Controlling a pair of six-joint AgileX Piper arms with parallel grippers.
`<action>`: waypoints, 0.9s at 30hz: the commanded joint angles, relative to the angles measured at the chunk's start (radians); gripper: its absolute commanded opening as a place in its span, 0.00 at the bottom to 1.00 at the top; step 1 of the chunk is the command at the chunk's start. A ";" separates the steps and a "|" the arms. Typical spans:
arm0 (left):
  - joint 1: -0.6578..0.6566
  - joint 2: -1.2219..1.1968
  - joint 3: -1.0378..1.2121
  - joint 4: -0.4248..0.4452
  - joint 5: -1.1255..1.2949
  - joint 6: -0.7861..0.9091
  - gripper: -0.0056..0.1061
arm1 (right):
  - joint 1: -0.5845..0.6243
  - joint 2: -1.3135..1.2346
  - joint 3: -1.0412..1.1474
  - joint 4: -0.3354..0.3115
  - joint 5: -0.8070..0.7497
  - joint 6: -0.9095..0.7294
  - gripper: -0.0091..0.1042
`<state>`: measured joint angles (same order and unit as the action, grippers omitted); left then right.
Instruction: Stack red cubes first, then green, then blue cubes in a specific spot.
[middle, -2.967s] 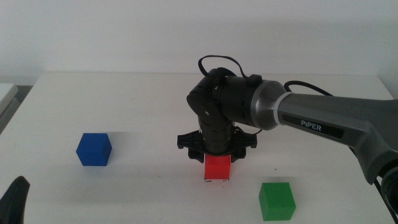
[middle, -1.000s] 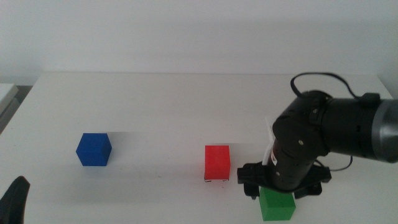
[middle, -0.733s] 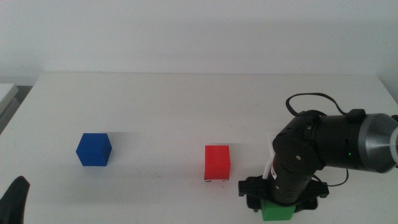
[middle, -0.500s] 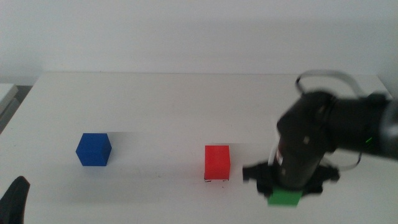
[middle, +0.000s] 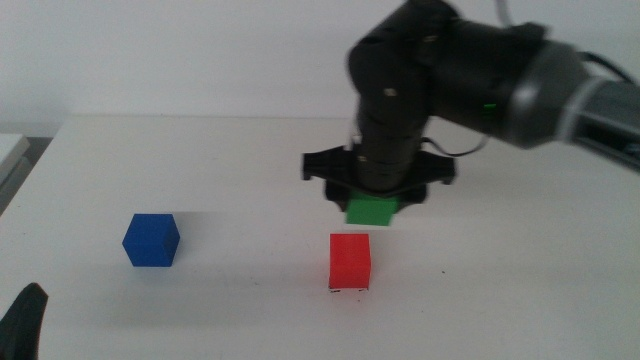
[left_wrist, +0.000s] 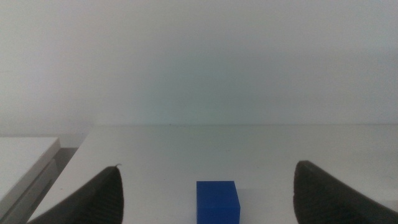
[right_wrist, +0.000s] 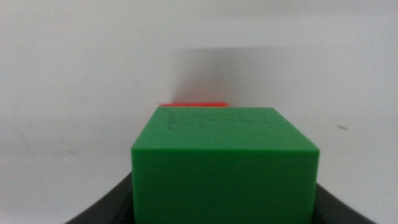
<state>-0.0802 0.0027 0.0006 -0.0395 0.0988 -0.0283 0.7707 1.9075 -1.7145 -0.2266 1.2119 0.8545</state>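
Half a second before, the right gripper (middle: 373, 200) was low at the near right of the white table (middle: 240, 160), closed around the green cube (middle: 372, 209) where it sat. At this moment the cube was off the surface, gripped between the two dark jaws and carried up and leftward, so that it hung in the air above and just behind the red cube (middle: 350, 262). The right wrist view showed the green cube (right_wrist: 224, 162) filling the space between the jaws, with a thin red edge of the red cube (right_wrist: 193, 104) peeking past its far side.

The red cube had not moved; it stood on the marked spot (middle: 348, 291), whose pen marks showed at its base. So the first layer looked done and the second was on its way.

The blue cube (middle: 151, 240) sat untouched at the left, well apart. The left gripper (left_wrist: 205, 193) waited at the near left edge, jaws spread wide and holding nothing, facing the blue cube.
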 joint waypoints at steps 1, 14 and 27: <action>-0.001 -0.003 -0.001 -0.002 -0.013 -0.002 0.89 | 0.008 0.047 -0.078 0.007 0.009 -0.005 0.29; -0.001 -0.003 -0.001 -0.002 -0.013 -0.002 0.89 | 0.036 0.161 -0.128 0.019 0.009 0.000 0.29; -0.001 -0.003 -0.001 -0.002 -0.013 -0.002 0.89 | 0.038 0.141 -0.056 -0.003 0.009 -0.040 0.29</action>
<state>-0.0802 0.0027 0.0006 -0.0395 0.0988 -0.0283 0.8076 2.0738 -1.7900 -0.2042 1.2120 0.8218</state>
